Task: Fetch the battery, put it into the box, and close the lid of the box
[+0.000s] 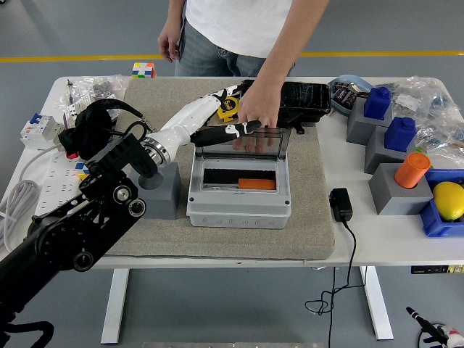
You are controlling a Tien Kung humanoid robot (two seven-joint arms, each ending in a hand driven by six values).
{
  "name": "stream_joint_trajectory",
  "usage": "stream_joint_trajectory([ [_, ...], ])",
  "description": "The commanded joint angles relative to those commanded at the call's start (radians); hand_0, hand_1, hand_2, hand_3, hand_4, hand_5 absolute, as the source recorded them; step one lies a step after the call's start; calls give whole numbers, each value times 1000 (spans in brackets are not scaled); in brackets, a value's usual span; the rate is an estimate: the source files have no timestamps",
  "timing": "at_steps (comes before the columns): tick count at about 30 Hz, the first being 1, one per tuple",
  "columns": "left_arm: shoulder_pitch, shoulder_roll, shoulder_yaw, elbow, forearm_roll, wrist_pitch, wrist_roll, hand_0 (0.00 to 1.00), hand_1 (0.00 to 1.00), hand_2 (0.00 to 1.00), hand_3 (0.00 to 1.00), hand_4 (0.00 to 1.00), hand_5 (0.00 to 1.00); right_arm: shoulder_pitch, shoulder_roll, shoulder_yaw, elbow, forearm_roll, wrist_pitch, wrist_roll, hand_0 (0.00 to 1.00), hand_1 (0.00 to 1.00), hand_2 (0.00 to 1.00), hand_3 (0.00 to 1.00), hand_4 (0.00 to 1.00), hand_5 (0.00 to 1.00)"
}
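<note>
Behind the box (239, 206), left robot hand (221, 125) meets the lid (243, 143) edge.

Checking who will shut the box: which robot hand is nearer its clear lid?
Left. The left hand lies at the raised lid's top edge, beside the person's hand; the right is far off at the bottom right of the view.

It looked like a robotics lab: a white table (377, 243) crowded with a power strip (52, 190), tape measures (226, 107), circuit breaker (36, 130), over grey yellow-lined floor (72, 36).
</note>
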Motion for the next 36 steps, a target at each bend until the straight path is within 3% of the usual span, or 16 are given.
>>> stream_joint_trajectory([
  [1,-5,1,-4,-3,44,5,7,998,998,983,871,998,998,0,0,-1,0,1,0,0,834,769,747,824,998,998],
  [5,-11,5,-11,-9,181,-10,23,998,998,983,871,998,998,-2,0,1,0,-3,0,-1,834,769,747,824,998,998],
  [6,-10,6,-12,-12,197,-18,26,998,998,983,871,998,998,-2,-1,2,0,-3,0,-1,834,769,747,824,998,998],
  [7,-8,8,-11,-16,213,-29,30,998,998,893,716,998,998,-3,-1,1,0,-3,0,-1,833,770,747,825,998,998],
  [10,0,16,-4,-27,219,-71,44,998,998,893,716,998,998,-3,-2,0,0,-2,-1,-1,833,770,747,825,998,998],
  [12,2,21,4,-33,210,-75,52,998,998,893,716,998,998,-2,-3,-2,0,0,-1,-1,833,770,747,825,998,998],
  [13,3,22,3,-36,211,-76,55,998,998,848,617,998,998,-2,-3,-4,0,1,-2,-1,833,770,747,825,998,998],
  [23,16,29,5,-64,187,-82,50,998,998,849,612,998,998,-2,-2,-17,0,13,-3,0,832,770,747,825,998,998],
  [29,50,62,35,-97,144,-82,50,998,998,844,611,998,998,-3,-4,-14,0,12,-4,0,831,769,747,825,998,998],
  [33,76,89,40,-173,130,-102,113,998,998,861,616,998,998,-2,-8,0,0,3,-5,0,832,770,747,826,998,998],
  [36,96,126,53,-246,108,-170,196,998,998,861,616,998,998,1,-10,-4,0,8,-6,1,832,770,747,826,998,998],
])
